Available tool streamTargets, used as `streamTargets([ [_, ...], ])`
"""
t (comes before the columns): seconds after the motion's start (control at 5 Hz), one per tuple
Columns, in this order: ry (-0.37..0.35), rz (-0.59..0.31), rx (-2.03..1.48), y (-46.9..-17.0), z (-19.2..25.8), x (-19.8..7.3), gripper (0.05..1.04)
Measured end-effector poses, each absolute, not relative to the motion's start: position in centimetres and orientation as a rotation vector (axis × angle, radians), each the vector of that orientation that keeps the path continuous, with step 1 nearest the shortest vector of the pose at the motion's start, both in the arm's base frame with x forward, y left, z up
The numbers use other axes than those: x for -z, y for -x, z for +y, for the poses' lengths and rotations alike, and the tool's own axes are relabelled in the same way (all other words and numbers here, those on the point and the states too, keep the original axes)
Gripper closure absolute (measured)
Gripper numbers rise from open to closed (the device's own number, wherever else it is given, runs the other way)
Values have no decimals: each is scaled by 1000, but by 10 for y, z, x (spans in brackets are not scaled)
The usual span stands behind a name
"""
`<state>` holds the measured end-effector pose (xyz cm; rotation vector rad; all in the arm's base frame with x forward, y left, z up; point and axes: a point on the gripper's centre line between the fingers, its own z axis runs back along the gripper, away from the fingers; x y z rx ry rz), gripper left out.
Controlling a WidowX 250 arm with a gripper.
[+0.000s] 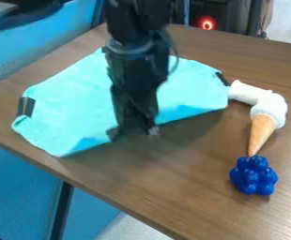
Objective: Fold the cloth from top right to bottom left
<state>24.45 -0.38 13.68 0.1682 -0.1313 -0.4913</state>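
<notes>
A turquoise cloth (72,103) lies on the wooden table, with a black piece at its left corner and another at its right end. Darker blue patches show along its near edge. The black gripper (133,133) hangs down over the middle of that near edge, its two fingertips apart, one to the left and one to the right. Nothing is visible between them. The arm hides the middle of the cloth, so I cannot tell whether the gripper touches it.
Right of the cloth on the table (135,183) lie a white object (247,93), a toy ice cream cone (262,133) and a knobbly dark blue object (253,176). The table's edge runs diagonally along the lower left.
</notes>
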Motion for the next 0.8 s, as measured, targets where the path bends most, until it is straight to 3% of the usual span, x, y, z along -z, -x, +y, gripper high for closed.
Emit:
streamTargets([
  [0.2,-57,-110,427,-253,30,-139,1024],
  [0.4,7,-74,385,-263,60,-141,1024],
  [0.6,45,-27,346,-271,85,-145,1024],
  [0.8,33,-16,329,-281,105,-156,1024],
])
